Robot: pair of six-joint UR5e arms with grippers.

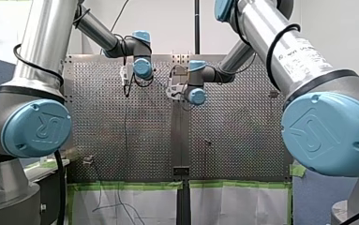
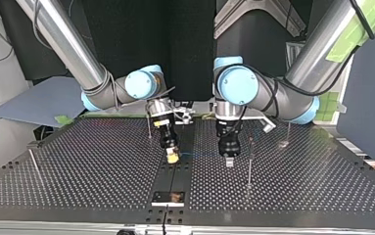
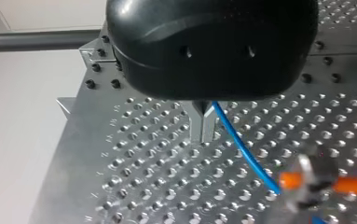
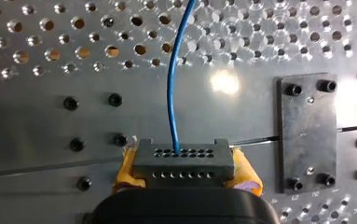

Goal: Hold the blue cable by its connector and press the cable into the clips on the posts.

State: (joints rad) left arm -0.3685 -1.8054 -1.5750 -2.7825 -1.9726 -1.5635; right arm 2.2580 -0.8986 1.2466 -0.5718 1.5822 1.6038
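Clamped between the yellow pads [image 4: 126, 165] of my right gripper [image 4: 185, 169]: the grey connector [image 4: 184, 156], with the blue cable [image 4: 172, 84] running ahead over the perforated table [image 2: 77, 166]. Metal fingers [image 3: 197, 126] of my left gripper [image 3: 203, 133] pressed together, cable just beside them. Nipped or not, cannot tell. No clip seen holding it yet.

Risks from here: dragging the connector out of the pads by pulling too hard, bending the thin post [image 2: 249, 161] near my left gripper, or missing a clip through slack.

No containers in view.
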